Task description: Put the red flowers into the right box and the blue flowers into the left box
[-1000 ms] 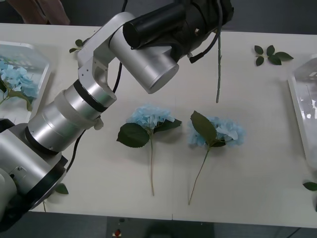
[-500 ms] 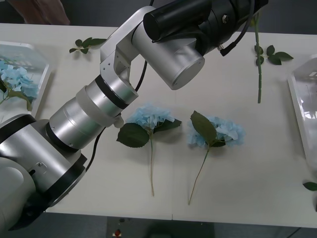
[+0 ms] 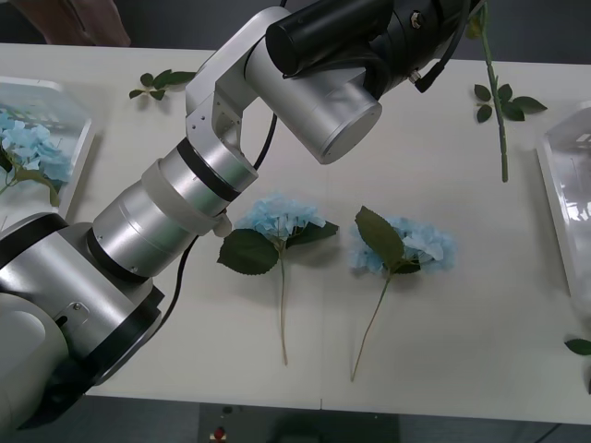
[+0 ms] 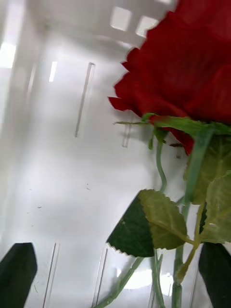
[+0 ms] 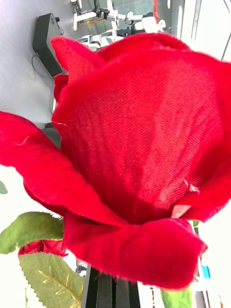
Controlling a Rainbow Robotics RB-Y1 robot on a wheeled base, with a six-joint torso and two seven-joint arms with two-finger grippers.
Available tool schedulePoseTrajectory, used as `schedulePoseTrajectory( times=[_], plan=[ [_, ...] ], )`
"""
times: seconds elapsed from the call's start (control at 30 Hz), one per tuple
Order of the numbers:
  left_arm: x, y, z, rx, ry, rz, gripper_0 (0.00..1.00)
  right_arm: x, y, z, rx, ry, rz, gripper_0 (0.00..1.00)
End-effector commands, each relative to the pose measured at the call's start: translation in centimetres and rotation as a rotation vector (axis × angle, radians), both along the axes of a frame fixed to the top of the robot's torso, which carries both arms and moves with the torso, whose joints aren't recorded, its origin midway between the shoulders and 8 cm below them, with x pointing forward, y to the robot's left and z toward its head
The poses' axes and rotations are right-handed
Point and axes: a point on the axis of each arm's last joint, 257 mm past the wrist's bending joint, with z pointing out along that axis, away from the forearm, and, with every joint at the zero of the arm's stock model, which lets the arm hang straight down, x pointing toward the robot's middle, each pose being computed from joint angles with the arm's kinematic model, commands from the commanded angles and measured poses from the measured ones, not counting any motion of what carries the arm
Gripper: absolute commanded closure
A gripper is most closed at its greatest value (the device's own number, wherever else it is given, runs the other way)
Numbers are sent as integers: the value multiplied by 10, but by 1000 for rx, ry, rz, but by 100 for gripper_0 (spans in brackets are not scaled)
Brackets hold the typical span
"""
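left arm [image 3: 185, 194] raised across table | rose [image 3: 495, 101] stem hanging | right pincer [image 4: 115, 274] spread

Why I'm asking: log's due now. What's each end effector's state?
Left end effector: closed on a red rose, stem dangling.
Right end effector: open, over a second rose in the white box.
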Motion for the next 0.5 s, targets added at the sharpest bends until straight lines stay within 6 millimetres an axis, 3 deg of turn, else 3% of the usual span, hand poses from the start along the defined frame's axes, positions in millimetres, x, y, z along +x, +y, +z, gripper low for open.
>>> schedulePoseTrajectory(
  times=[0.03,0.5],
  plan=[
    [-17,-13,23,-23,-38,-35,100,10,15,43,-17,-58,103,0],
    [-16,-12,23,-22,-38,-34,100,-18,89,136,-7,-69,407,0]
  ],
)
